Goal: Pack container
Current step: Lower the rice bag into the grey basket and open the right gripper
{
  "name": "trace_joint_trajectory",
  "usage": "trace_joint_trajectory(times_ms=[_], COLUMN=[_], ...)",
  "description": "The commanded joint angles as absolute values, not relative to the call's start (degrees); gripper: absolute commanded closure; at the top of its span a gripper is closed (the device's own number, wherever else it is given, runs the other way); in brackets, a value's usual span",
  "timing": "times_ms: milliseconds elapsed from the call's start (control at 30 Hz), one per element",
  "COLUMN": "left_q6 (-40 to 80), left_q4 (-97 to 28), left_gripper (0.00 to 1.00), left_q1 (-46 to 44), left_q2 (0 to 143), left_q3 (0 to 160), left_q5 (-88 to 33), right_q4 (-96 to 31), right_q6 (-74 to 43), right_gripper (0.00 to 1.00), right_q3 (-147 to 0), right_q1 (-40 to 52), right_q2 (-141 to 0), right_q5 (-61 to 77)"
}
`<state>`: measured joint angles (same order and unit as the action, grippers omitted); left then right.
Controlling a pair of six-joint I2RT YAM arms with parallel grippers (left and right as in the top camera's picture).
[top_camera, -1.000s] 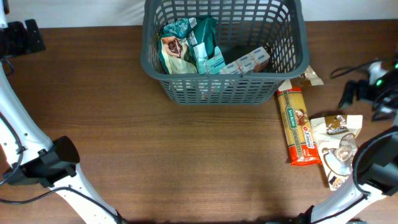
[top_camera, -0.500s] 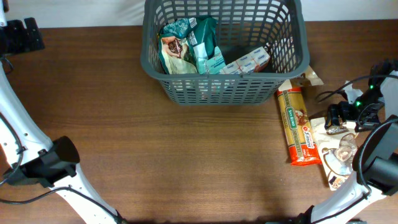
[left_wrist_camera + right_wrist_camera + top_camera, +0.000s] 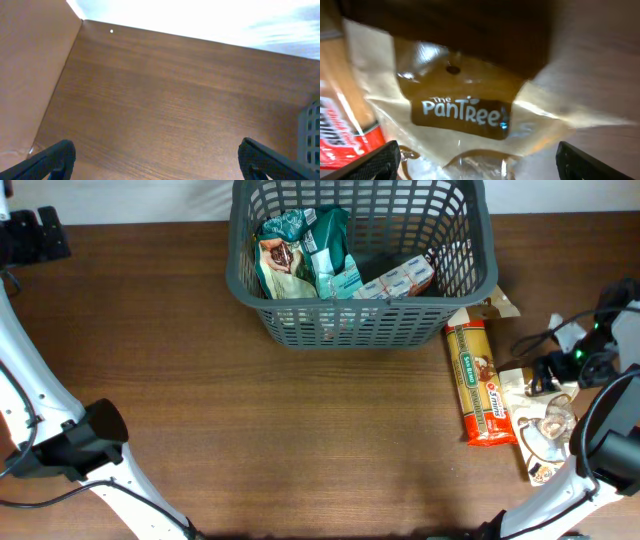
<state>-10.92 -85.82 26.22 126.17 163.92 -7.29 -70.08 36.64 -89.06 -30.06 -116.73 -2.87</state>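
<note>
Grey container [image 3: 360, 305] sits well left of the right tool [image 3: 547, 373].

"What lies under the left pincer [image 3: 157, 162]?"
"The brown wood-grain counter [image 3: 170, 95]. The two black fingers [image 3: 52, 159] stand wide apart at the near corners, with only counter between them."
"Anything else?"
"A sliver of grey slotted plastic basket [image 3: 312, 132] at the right edge."

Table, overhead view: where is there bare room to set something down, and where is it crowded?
Free: the wide table left of and in front of the basket, up to the pasta packet. Crowded: the right edge, where pasta packet and cream pouch lie together; the basket already holds packets.
</note>
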Motion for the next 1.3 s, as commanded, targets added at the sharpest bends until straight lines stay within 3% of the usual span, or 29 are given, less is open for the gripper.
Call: trace_joint_trajectory(times_ms=[0, 233, 300, 333, 400, 433, 467, 800, 1033, 1267], left_q6=[-11.9, -11.9, -11.9, -11.9, -11.9, -11.9, -11.9, -11.9, -11.9, -11.8], left_q4=[-84.9, -84.1, -83.9, -83.9, -83.9, -83.9, -83.9, -83.9, -83.9, -83.4], left_gripper=[0.01, 0.01, 0.01, 0.01, 0.01, 0.01, 0.01, 0.01, 0.01, 0.01], left_q1=[26.4, 26.4, 26.4, 26.4, 26.4, 26.4, 26.4, 26.4, 26.4, 26.4], left_q2=[126.5, 126.7, 126.7, 126.7, 126.7, 126.7, 126.7, 126.7, 126.7, 126.7], left_q3=[163.9, 163.9, 163.9, 163.9, 163.9, 163.9, 163.9, 163.9, 163.9, 163.9], left_q5=[-7.5, -7.5, -7.5, -7.5, -7.5, -7.5, -7.5, -7.5, -7.5, -7.7], right_q4=[-68.3, -59.4, -56.7, -54.9, -52.3, -51.3, -50.2, -41.8, -37.8, -34.7], right_q6=[37.7, 37.7, 37.7, 37.6, 37.0, 36.8, 36.2, 28.6, 13.1, 3.6], right_gripper=[0.03, 0.04, 0.09, 0.22, 0.77, 0.93, 0.96, 0.96, 0.96, 0.96], right_q3=[-83.3, -72.9, -70.5, -68.9, -66.9, -66.2, -65.6, -67.8, -87.7, -116.1], right_q1=[-31.6, -32.7, -32.7, -32.7, -32.7, -32.7, -32.7, -32.6, -31.9, -25.9], right_q2=[-118.5, -118.5, -118.5, -118.5, -118.5, -118.5, -118.5, -118.5, -118.5, -118.5], right_q5=[-3.7, -3.7, -3.5, -3.0, -1.8, -1.1, -0.5, 11.9, 38.9, 46.9])
